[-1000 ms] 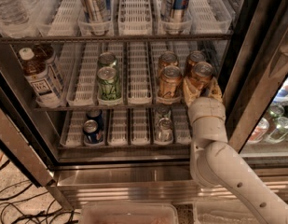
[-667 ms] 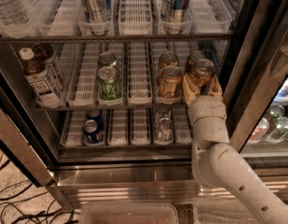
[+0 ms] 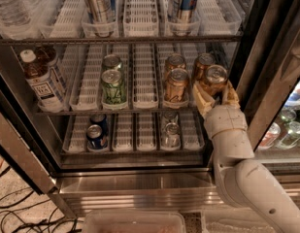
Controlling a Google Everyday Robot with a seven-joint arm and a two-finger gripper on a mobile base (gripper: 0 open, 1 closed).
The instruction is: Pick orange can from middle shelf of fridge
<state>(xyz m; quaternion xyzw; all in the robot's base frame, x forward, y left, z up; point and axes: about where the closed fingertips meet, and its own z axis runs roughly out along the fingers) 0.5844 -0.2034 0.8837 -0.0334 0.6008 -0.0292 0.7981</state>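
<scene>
Since a second ago your pincer has edged right with the orange can, clenched around it at the middle shelf's front right. You see four orange cans and two green cans. Yours is copper with a silver top.

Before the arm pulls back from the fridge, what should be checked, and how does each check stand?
1. Target: the gripper is at an orange can, the front one in the right-hand lane. Ok.
2. Level: that can is on the middle shelf. Ok.
3. Grip secure on the can: looks so. Ok.
4. Neighbouring orange can stands close beside the gripper; whether they touch: cannot tell.
5. Way out: the fridge is open toward the camera, with nothing in front of the can. Ok.
</scene>
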